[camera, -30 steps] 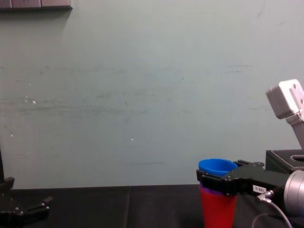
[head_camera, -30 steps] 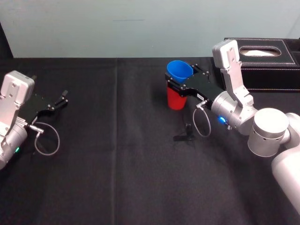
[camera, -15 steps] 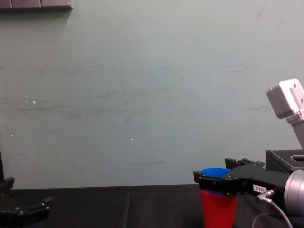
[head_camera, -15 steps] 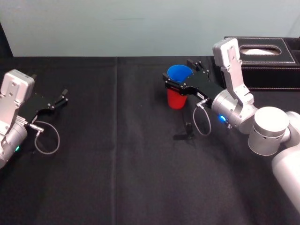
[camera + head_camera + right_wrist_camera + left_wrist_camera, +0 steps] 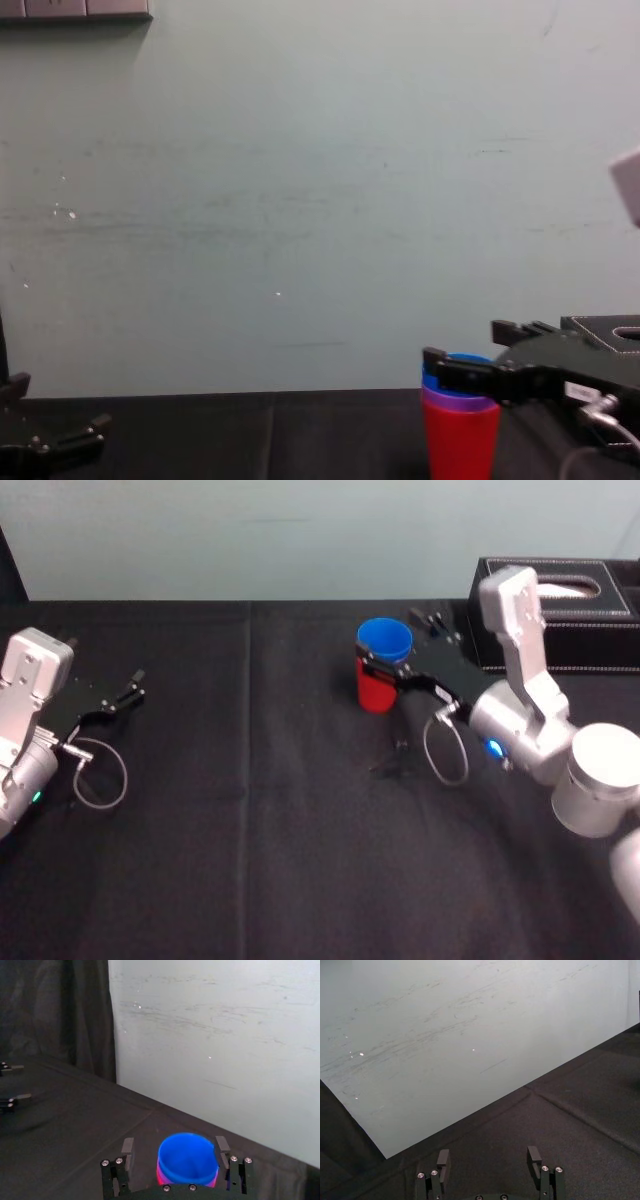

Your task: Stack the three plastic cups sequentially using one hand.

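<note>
In the head view, the blue cup (image 5: 384, 638) is seen seated in the red cup (image 5: 376, 692) on the black table (image 5: 250, 830), toward the far right and near the tissue box (image 5: 590, 630). The right gripper (image 5: 396, 640) is held level at rim height, reached in from the right with its silver wrist behind it; its fingers are spread, one on each side of the stack. The left gripper (image 5: 128, 692) is parked at the table's left side, well apart from the cups.

In the left wrist view, that gripper's fingers are shown spread over bare cloth, with nothing between them.

In the right wrist view, the blue cup's mouth is framed between the two fingers. A clear gap is seen at one finger; the other lies just beside the rim, and contact there cannot be told.

In the chest view, a band of the purple cup (image 5: 456, 400) is seen between the blue rim and the red body; the stack stands upright, and all three cups are judged nested.

The step in hand is judged to be letting go and clearing away. The fingers should be kept wide; the gripper should be drawn straight back along its own line, or lifted first, so that neither finger catches the rim; a light stack could be tipped by a sideways brush.
</note>
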You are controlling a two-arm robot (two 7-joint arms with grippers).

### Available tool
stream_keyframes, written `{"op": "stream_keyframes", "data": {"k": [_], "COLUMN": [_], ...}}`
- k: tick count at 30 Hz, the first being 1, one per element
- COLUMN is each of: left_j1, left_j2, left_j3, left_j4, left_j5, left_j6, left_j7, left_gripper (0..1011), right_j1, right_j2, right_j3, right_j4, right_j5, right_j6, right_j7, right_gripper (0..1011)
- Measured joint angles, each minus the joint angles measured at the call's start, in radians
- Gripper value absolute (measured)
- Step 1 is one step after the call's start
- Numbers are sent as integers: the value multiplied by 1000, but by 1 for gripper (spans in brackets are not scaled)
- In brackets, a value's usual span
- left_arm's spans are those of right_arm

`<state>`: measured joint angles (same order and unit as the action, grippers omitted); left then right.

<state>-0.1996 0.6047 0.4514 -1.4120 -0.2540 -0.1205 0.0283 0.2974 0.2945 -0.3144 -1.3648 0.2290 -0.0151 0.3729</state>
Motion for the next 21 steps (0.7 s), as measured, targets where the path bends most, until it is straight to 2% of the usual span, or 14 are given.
{"op": "stream_keyframes", "data": {"k": [6,10,14,15,19,21], "left_j1": [0,0,0,0,0,0], "left_j2": [0,0,0,0,0,0], "left_j3": [0,0,0,0,0,0], "left_j4": [0,0,0,0,0,0], "left_j5": [0,0,0,0,0,0], "left_j6": [0,0,0,0,0,0], "left_j7": [0,0,0,0,0,0], "left_gripper": [1005,1005,1005,1005,1005,1005], "right_j1": [-119,-209,-273,-273,-333,-340], "right_j2": [32,52,55,55,43,40], "right_j3": [39,67,90,90,111,114], "right_j4": [-111,-160,-178,-178,-182,-182], "right_j5": [32,45,44,44,31,28], "right_j6": [1,-28,-69,-69,-132,-139], "right_j7": [-24,-42,-63,-63,-85,-89], "right_gripper": [1000,1000,1002,1002,1000,1002]}}
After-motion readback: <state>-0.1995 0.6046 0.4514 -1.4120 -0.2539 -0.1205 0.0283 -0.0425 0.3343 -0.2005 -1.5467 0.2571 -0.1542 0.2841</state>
